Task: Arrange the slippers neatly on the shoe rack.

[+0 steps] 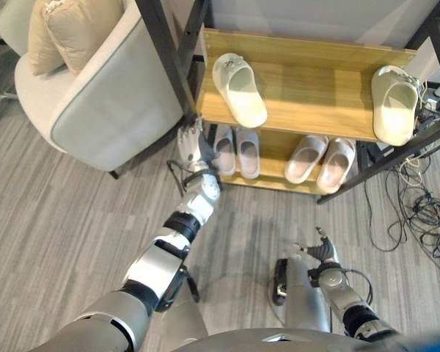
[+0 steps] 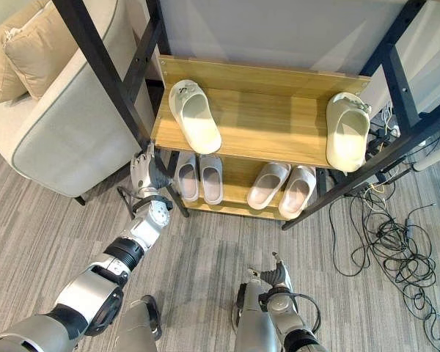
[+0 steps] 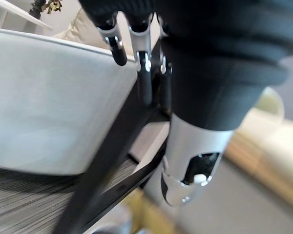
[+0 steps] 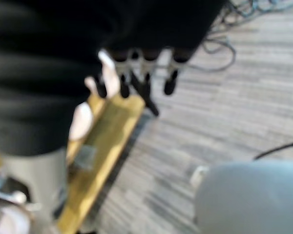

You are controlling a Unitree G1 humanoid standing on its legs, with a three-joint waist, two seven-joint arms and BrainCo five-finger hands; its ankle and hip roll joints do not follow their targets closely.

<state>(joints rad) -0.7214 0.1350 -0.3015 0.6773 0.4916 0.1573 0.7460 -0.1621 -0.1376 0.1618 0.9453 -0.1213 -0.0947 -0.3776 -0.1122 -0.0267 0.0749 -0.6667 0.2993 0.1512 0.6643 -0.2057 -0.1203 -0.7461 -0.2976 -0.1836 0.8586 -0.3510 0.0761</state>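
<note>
The two cream slippers (image 1: pixel 240 89) (image 1: pixel 394 104) on the rack's (image 1: pixel 308 110) top shelf lie lengthwise front to back, well apart, soles down. My left hand (image 1: pixel 191 144) has its fingers straight beside the rack's left post, and my right hand (image 1: pixel 323 251) hangs relaxed and empty.

The shoe rack (image 1: pixel 308 110) carries two cream slippers (image 1: pixel 239 89) well apart on its upper shelf and two pale pairs (image 1: pixel 237 150) side by side on its lower shelf. The left hand (image 1: pixel 193 147) is raised beside the rack's left post, fingers straight, near the armchair (image 1: pixel 95 95). The right hand (image 1: pixel 320 253) hangs low over the floor.
</note>
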